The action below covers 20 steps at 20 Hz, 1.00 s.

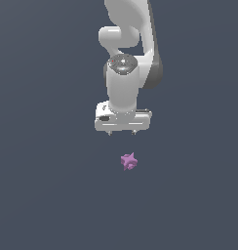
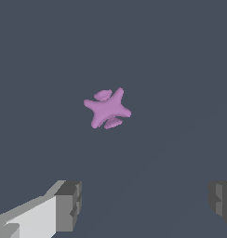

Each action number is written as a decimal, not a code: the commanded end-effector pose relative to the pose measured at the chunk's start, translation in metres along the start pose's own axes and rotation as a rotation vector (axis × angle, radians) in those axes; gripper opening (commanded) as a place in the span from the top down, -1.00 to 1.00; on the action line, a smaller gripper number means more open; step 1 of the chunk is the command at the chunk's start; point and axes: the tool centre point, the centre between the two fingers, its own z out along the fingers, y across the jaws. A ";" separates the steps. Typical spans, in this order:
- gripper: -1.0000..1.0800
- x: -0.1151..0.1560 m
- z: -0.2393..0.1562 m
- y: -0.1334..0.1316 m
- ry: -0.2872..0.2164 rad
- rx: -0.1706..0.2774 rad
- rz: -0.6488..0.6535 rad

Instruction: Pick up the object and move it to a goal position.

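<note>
Just beyond the spread hand [image 1: 122, 132], the object [image 1: 128, 161].

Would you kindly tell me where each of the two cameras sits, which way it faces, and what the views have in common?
Exterior view: off the arm, its position not on record; it looks at the white arm with its tool hanging over the purple spiky object on the dark grey floor.
Wrist view: mounted on the wrist, looking past the tool toward the floor; two fingertips show, spread wide, with the object beyond them, untouched.
Shared: both show the object, the floor and the tool's fingers.
</note>
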 end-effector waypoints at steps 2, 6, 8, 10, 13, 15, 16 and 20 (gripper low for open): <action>-0.92 0.000 0.000 -0.001 0.000 0.001 -0.001; -0.92 -0.001 -0.001 -0.018 -0.009 0.013 -0.026; -0.92 -0.001 -0.002 -0.028 -0.015 0.021 -0.043; -0.92 -0.002 -0.002 -0.032 -0.017 0.024 -0.052; -0.92 -0.002 -0.002 -0.031 -0.017 0.023 -0.050; -0.92 -0.001 -0.002 -0.030 -0.016 0.022 -0.041; -0.92 -0.001 -0.001 -0.030 -0.016 0.023 -0.035; -0.92 0.001 0.001 -0.030 -0.017 0.023 0.002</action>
